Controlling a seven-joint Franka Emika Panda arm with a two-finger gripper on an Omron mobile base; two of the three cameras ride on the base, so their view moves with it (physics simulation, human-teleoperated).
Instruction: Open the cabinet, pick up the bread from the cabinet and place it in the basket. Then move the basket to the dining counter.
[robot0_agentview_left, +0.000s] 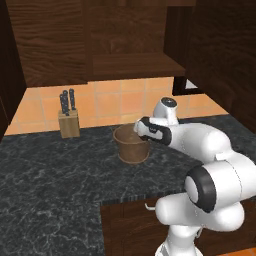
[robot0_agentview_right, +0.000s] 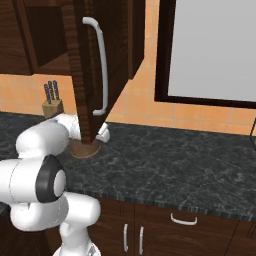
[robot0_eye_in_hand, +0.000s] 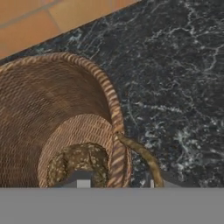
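The basket (robot0_agentview_left: 132, 145) is seen standing upright on the black speckled counter (robot0_agentview_left: 55, 177), well to the right of a wooden knife block (robot0_agentview_left: 69, 122) that is set against the orange tiled wall (robot0_agentview_left: 115, 102) at the far edge. The white arm (robot0_agentview_left: 210, 165) is raised from the lower right and bent toward the basket, with the gripper (robot0_agentview_left: 141, 131) placed at the basket's right rim, its fingertips hidden by the hand so that their spacing cannot be judged. Above, the cabinet (robot0_agentview_left: 130, 40) is shown in dark wood, and a low cupboard with a small hook handle (robot0_agentview_left: 149, 205) is seen below the counter's near edge.
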